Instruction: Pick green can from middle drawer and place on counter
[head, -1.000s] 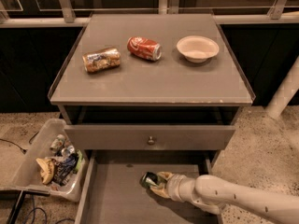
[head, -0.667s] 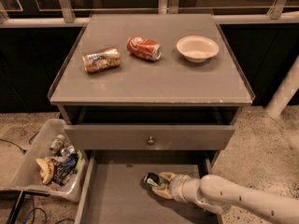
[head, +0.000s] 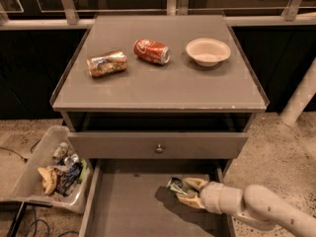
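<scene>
Gripper (head: 184,191) low in middle drawer (head: 128,206), clamped on green can (head: 174,185), lifted off the drawer floor. I reckon grip's tip-only, so can cd slip out or clip the drawer front (head: 123,144) en route to counter (head: 158,90).

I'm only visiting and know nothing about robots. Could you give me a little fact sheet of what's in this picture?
counter: holds a gold can and a red can, both on their sides, and a bowl
middle drawer: open, with the green can inside
tool: in the middle drawer, at the green can
arm: enters from the view's lower right
bin: on the floor beside the cabinet, with trash inside
</scene>
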Action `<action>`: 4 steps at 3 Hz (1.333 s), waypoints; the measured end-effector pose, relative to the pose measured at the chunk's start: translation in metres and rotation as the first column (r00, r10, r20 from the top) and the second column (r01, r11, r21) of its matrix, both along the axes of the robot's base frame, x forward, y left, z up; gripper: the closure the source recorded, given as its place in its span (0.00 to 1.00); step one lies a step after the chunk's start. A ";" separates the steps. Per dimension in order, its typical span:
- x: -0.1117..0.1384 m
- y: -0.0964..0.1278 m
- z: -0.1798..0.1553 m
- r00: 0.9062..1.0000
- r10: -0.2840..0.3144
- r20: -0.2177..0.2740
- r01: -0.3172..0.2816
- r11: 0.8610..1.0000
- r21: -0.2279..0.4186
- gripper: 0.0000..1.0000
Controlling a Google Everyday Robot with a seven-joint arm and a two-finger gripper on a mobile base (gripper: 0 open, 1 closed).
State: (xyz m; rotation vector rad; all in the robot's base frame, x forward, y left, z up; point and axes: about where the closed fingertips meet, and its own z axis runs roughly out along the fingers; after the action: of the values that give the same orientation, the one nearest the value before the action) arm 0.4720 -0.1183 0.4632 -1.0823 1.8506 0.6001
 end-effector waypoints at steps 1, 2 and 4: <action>-0.015 -0.022 0.044 0.999 0.023 0.027 -0.024 1.000 0.021 1.00; -0.021 -0.035 0.090 0.997 0.047 0.068 -0.044 0.998 -0.046 1.00; -0.011 -0.059 0.190 0.983 0.091 0.159 -0.056 0.976 -0.208 1.00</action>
State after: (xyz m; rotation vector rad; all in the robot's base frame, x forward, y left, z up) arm 0.4612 -0.1770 0.6536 -1.3000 1.7579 0.3543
